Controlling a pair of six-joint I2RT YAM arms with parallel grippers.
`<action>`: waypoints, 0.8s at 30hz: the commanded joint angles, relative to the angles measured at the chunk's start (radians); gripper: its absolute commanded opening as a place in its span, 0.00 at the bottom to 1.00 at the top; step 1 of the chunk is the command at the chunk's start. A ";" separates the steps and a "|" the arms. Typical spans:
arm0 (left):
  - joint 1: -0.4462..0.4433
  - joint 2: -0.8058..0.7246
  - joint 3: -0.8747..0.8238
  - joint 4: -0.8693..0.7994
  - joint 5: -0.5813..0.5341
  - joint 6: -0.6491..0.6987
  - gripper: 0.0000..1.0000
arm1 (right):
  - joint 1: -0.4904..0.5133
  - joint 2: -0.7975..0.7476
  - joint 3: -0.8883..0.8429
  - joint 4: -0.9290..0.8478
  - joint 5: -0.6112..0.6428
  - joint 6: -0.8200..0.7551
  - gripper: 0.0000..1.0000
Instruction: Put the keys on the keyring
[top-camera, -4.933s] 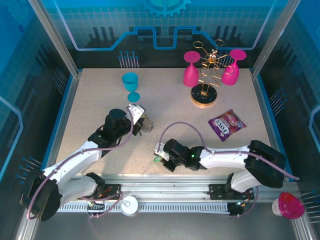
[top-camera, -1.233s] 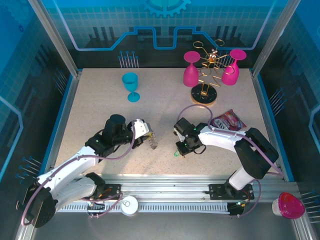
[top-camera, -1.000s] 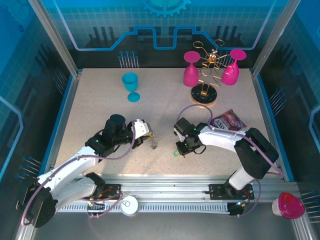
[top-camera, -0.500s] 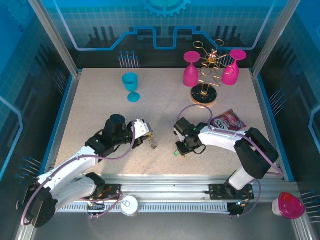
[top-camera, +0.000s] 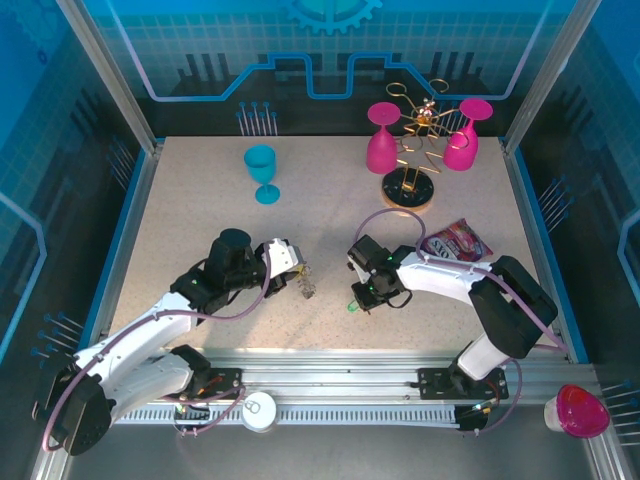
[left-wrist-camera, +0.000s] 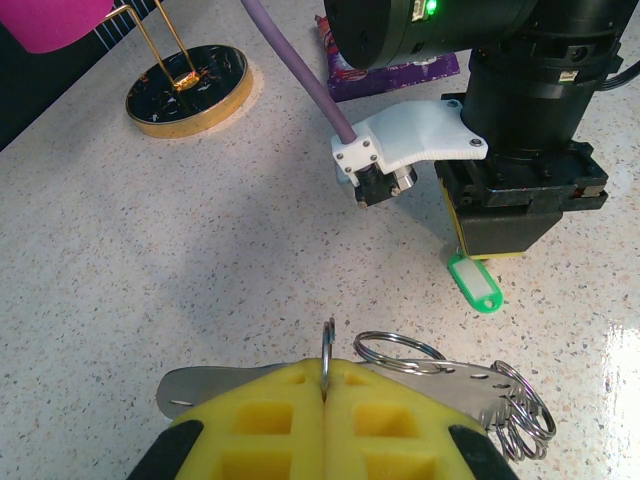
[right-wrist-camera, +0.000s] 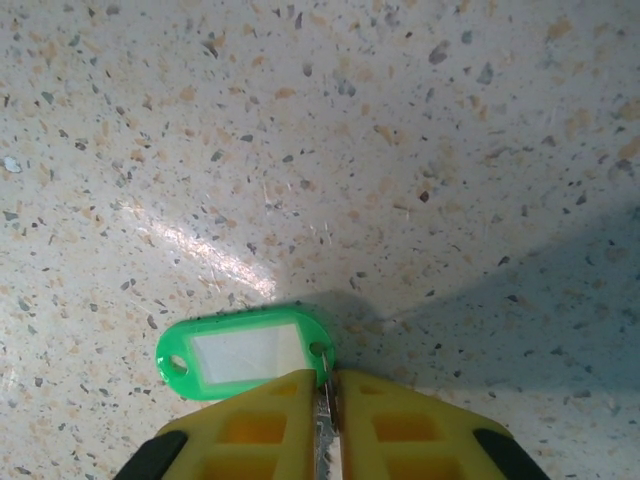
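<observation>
My left gripper (left-wrist-camera: 325, 372) is shut on a thin silver ring standing upright between its yellow pads. That ring belongs to the keyring (left-wrist-camera: 470, 382), a flat metal strip carrying several split rings; from above, the keyring (top-camera: 306, 287) shows just past the left gripper (top-camera: 296, 272). A green key (right-wrist-camera: 245, 352) tag lies flat on the table. My right gripper (right-wrist-camera: 326, 382) is closing on the metal part at its right end. From above, the right gripper (top-camera: 357, 300) points down over the green key (top-camera: 352, 307) tag. In the left wrist view, the green key (left-wrist-camera: 474, 284) tag sits under the right gripper (left-wrist-camera: 500, 240).
A blue goblet (top-camera: 262, 172) stands at the back left. Two pink goblets (top-camera: 382, 140) hang on a gold wire rack (top-camera: 408, 192) at the back right. A purple candy packet (top-camera: 455, 242) lies beside the right arm. A pink cup (top-camera: 577, 410) sits off the table's near right corner.
Since the oldest frame the right gripper has shifted right and slightly back and the left gripper shifted right. Over the last second the right jaws narrowed onto the green key tag.
</observation>
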 joint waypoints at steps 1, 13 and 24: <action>-0.009 0.003 0.000 0.007 0.035 0.010 0.00 | 0.008 -0.018 0.027 -0.011 -0.005 0.013 0.11; -0.009 0.001 -0.005 0.020 0.040 0.015 0.00 | 0.027 -0.183 -0.014 0.048 0.051 -0.057 0.00; -0.020 0.004 0.030 0.046 0.113 0.024 0.00 | 0.044 -0.457 -0.135 0.217 0.003 -0.382 0.00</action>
